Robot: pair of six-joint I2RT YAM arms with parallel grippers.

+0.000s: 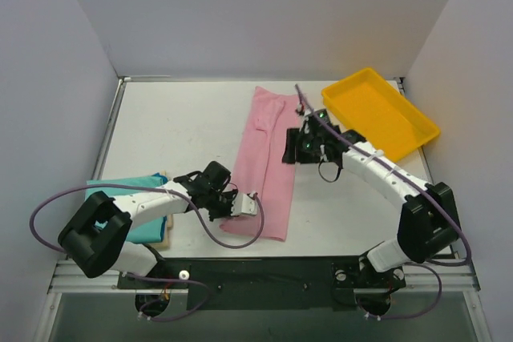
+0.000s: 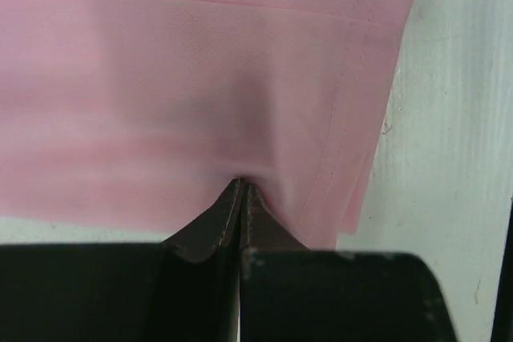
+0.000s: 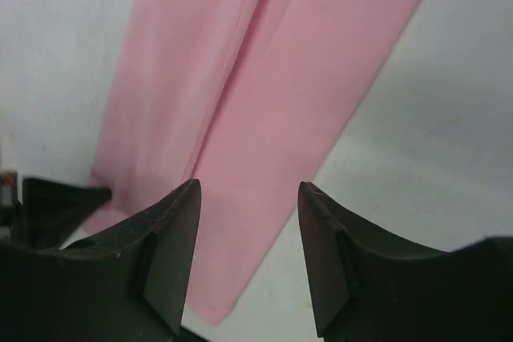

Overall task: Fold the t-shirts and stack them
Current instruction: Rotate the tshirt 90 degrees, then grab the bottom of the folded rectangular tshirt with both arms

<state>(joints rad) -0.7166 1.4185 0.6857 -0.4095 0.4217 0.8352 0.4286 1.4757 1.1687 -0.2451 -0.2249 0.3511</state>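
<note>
The light pink t-shirt point(image 1: 268, 162) lies folded into a long narrow strip running from the back to the front of the table. My left gripper point(image 1: 240, 207) is at its near left edge. In the left wrist view it point(image 2: 240, 183) is shut, pinching a pucker of the pink cloth point(image 2: 200, 78) close to the corner. My right gripper point(image 1: 290, 150) is at the strip's right edge. In the right wrist view it point(image 3: 248, 194) is open and empty over the pink shirt point(image 3: 264, 78). The teal t-shirt point(image 1: 132, 202) lies folded on the cream t-shirt point(image 1: 164, 238) at the front left.
A yellow plastic tray point(image 1: 383, 114) stands at the back right. White walls close the table on three sides. The left arm reaches over the teal and cream pile.
</note>
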